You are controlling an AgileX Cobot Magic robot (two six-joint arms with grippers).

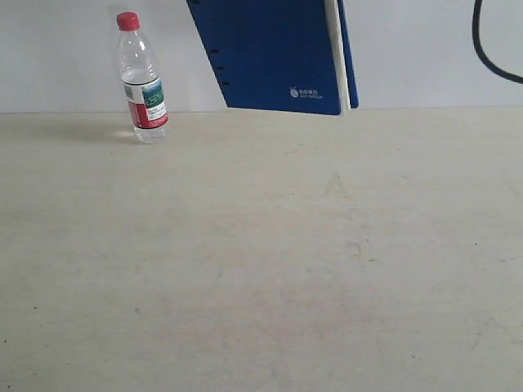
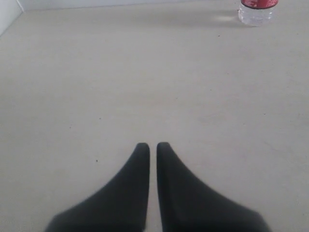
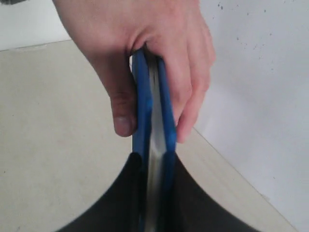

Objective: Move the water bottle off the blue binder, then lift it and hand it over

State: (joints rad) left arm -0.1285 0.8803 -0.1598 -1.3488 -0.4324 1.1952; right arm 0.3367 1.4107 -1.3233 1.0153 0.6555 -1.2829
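The water bottle (image 1: 143, 82) stands upright on the table at the far left, red cap on top; its base (image 2: 256, 12) shows at the edge of the left wrist view, well ahead of my left gripper (image 2: 152, 147). That gripper is shut and empty, low over bare table. The blue binder (image 1: 274, 53) hangs in the air at the back, white pages showing along one edge. My right gripper (image 3: 153, 159) is shut on the binder's edge (image 3: 152, 121). A person's hand (image 3: 145, 48) also grips the binder just beyond my fingers. Neither gripper appears in the exterior view.
The beige table (image 1: 261, 261) stretches wide in front, ending at a white wall (image 1: 65, 57) behind. A black cable (image 1: 489, 53) hangs at the upper right of the exterior view. The wall (image 3: 260, 96) stands close beside the right gripper.
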